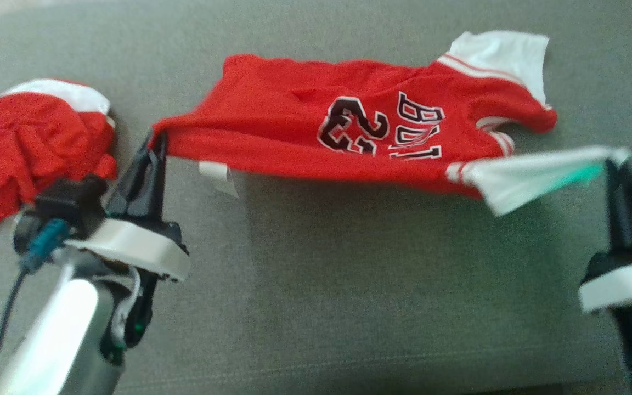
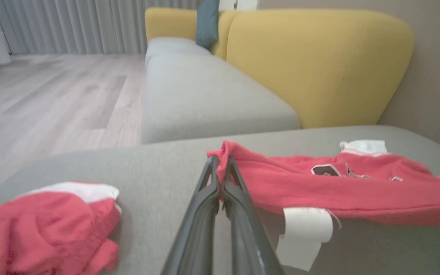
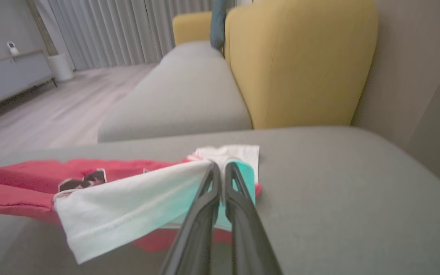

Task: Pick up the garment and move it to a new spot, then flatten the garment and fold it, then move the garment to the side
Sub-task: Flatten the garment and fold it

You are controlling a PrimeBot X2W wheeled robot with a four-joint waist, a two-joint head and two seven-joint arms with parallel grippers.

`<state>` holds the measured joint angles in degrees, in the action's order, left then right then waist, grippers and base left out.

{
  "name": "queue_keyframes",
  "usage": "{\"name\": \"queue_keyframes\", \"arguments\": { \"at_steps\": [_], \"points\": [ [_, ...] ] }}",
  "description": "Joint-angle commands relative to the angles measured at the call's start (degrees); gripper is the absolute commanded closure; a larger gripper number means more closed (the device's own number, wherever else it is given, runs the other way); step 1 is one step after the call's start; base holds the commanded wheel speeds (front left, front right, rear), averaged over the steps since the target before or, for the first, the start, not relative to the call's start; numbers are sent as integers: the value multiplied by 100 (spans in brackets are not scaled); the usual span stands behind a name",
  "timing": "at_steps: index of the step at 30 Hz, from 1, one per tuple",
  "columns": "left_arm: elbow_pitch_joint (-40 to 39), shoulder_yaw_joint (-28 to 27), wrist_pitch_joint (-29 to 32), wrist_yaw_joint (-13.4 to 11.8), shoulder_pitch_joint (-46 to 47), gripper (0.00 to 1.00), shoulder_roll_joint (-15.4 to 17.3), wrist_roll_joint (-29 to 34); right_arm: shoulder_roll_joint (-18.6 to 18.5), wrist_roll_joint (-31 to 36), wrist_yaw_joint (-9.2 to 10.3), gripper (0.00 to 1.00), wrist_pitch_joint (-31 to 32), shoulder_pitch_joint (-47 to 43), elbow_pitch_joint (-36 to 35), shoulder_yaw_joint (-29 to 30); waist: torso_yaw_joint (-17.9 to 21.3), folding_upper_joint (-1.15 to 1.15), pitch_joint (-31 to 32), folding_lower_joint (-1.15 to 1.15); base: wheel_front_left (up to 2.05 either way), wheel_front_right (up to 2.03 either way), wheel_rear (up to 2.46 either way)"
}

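Observation:
A red jersey (image 1: 294, 126) with white sleeves and the number 23 is stretched above the grey sofa cushion (image 1: 349, 274), its near edge lifted. My left gripper (image 1: 158, 140) is shut on the jersey's red hem corner (image 2: 222, 156); a white label (image 2: 306, 229) dangles just beside it. My right gripper (image 1: 612, 159) is shut on the near white sleeve (image 3: 136, 206), pinching its tip (image 3: 220, 168). The far white sleeve (image 1: 505, 55) rests on the cushion.
A second crumpled red and white garment (image 1: 25, 148) lies at the cushion's left end, close to my left arm. Yellow sofa backrests (image 2: 319, 65) and another grey seat (image 2: 204, 95) stand beyond, with wood floor (image 2: 52, 95) to the side.

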<state>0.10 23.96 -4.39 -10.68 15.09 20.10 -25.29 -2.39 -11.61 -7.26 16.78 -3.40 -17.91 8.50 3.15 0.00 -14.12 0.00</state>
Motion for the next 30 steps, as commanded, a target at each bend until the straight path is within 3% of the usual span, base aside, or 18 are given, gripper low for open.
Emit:
{"name": "queue_keyframes", "arguments": {
  "at_steps": [1,6,12,23,30],
  "points": [
    [-380,-329,-26,-65,228,100,252,51,-153,68,-23,100,-120,333,-401,-55,-54,0,282,0,0,0,0],
    [-1078,-473,191,-38,871,100,395,91,-626,115,-23,100,-361,1222,-940,-14,-173,0,771,0,0,0,0],
    [-1406,-559,445,-15,1739,100,476,216,-1006,19,-23,100,-476,2419,-1016,3,-197,0,1199,0,0,0,0],
    [-1292,-455,715,53,2588,100,324,201,-1145,-335,-23,100,-436,3489,-469,-80,-294,0,1214,0,0,0,0],
    [-287,-353,448,355,3421,100,11,60,-1344,-676,-23,100,-658,4525,686,-470,-319,0,809,0,0,0,0]
  ]
}}
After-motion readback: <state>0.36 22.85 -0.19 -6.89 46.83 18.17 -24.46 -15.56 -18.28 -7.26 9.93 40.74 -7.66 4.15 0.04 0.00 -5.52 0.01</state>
